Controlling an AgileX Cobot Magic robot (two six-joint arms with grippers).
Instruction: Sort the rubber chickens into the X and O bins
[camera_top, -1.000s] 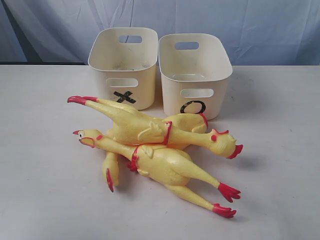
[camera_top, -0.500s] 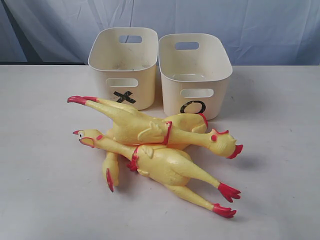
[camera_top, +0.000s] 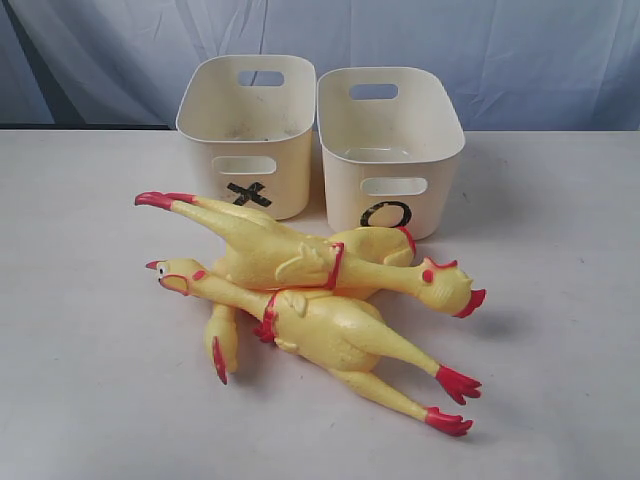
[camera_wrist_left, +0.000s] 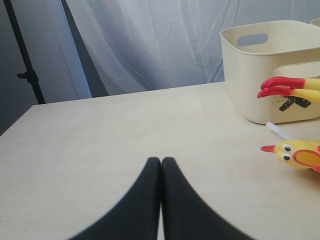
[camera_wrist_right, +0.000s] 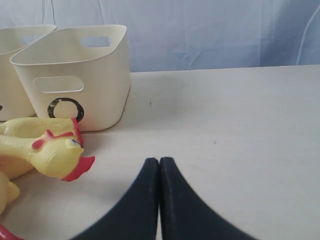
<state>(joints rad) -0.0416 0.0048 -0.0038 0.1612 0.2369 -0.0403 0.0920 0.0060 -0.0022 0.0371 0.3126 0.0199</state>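
Note:
Two cream tubs stand side by side at the back, the X bin (camera_top: 245, 120) on the left and the O bin (camera_top: 390, 140) on the right. In front of them lies a pile of yellow rubber chickens. One whole chicken (camera_top: 290, 255) has its red feet at the upper left and its head at the right. Another whole chicken (camera_top: 320, 330) lies across it, head left and feet at the lower right. A short yellow piece (camera_top: 222, 342) sticks out below, and a body part with a red collar (camera_top: 380, 243) lies behind. My left gripper (camera_wrist_left: 161, 161) and right gripper (camera_wrist_right: 159, 161) are both shut and empty, off to either side of the pile.
The pale table (camera_top: 90, 380) stretches around the pile on both sides. A blue-grey curtain (camera_top: 520, 50) hangs behind the bins. A dark stand (camera_wrist_left: 22, 60) rises beyond the table's far left edge in the left wrist view.

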